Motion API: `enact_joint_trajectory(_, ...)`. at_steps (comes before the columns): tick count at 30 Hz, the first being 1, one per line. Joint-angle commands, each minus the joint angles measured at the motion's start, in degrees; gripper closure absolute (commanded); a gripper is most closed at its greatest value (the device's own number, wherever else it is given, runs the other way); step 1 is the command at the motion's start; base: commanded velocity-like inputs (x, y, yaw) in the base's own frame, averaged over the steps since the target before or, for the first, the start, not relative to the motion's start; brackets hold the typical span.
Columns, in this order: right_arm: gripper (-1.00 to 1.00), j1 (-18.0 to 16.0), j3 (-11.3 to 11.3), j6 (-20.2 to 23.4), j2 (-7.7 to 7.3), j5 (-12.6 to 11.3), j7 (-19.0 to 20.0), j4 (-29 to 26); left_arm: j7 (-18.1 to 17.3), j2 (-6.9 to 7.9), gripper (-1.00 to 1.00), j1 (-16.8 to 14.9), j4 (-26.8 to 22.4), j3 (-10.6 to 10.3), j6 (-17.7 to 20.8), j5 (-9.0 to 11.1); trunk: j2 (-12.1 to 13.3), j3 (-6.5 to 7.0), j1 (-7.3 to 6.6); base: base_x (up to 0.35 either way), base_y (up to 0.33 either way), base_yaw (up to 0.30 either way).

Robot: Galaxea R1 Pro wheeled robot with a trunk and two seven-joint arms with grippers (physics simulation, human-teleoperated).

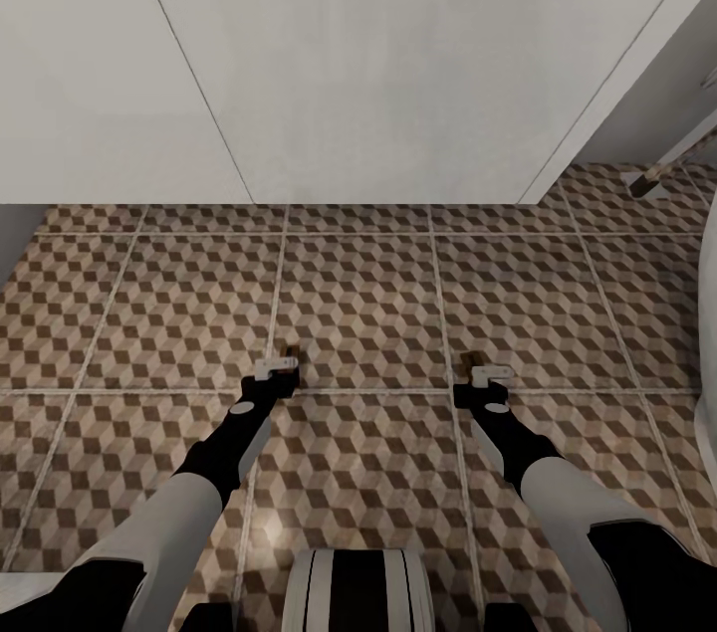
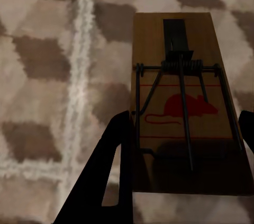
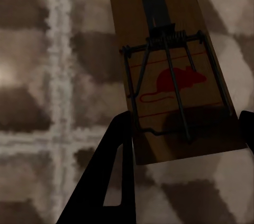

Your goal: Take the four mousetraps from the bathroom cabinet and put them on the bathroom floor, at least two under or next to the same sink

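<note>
We hold one mousetrap (image 2: 182, 102) in our left hand (image 2: 182, 139), another (image 3: 172, 70) in our right hand (image 3: 182, 134): light, stiff wood, best pinched by the long edges.

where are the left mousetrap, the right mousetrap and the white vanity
left mousetrap (image 2: 182, 107): left wrist view, on the red mouse print of its wooden base
right mousetrap (image 3: 177, 83): right wrist view, on the red mouse print
white vanity (image 1: 378, 85): head view, on its door front
</note>
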Motion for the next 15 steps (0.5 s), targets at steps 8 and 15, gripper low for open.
enact_joint_trajectory(8,1.0,-0.02,0.47,0.11,-0.04,-0.34,-0.34,-0.03,0.33,0.03,1.0,-0.01,0.82,-0.15,0.06,0.04,-0.05,-0.69,0.07,0.0,0.0,0.0)
enact_joint_trajectory(15,1.0,-0.01,0.5,0.07,-0.07,-0.38,-0.34,-0.03,0.33,0.09,1.0,-0.01,0.91,-0.15,-0.17,-0.16,-0.12,-1.8,0.2,0.0,0.0,0.0)
